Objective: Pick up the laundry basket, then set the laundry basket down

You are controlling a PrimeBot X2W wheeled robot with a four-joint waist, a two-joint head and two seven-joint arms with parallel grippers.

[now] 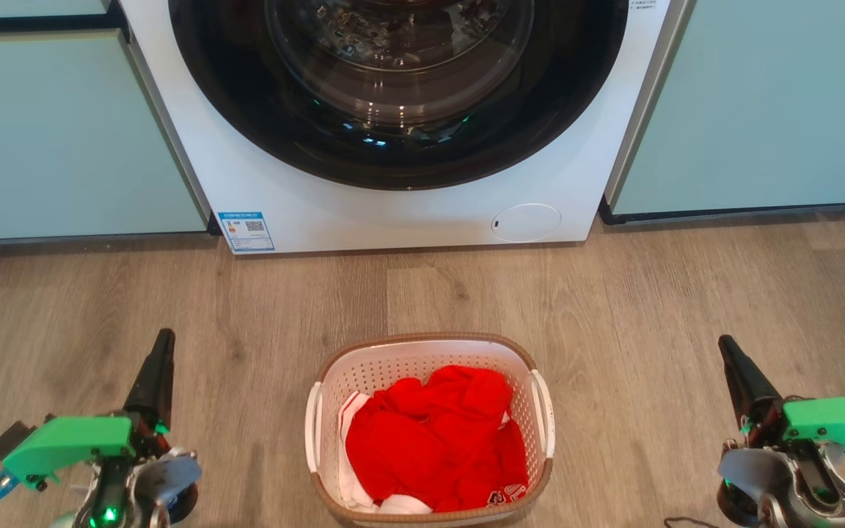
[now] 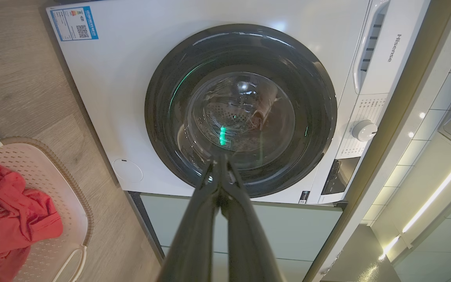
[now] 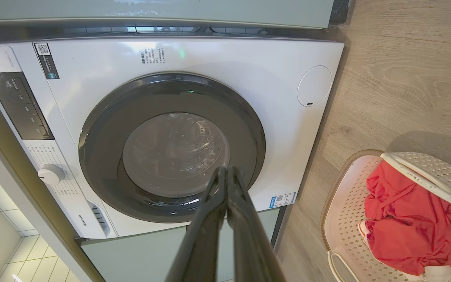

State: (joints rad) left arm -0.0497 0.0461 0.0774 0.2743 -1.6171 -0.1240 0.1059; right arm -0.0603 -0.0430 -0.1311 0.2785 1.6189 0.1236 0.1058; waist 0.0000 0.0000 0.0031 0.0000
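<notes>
The laundry basket is a small rounded-rectangular tub of white perforated plastic. It is topped by a brown woven-look rim and has a white loop handle on each short side. It stands upright on the wooden floor, squarely in front of the washing machine but well apart from it. Crumpled red cloth covers most of its inside, with some white fabric showing beneath at the near end.
</notes>
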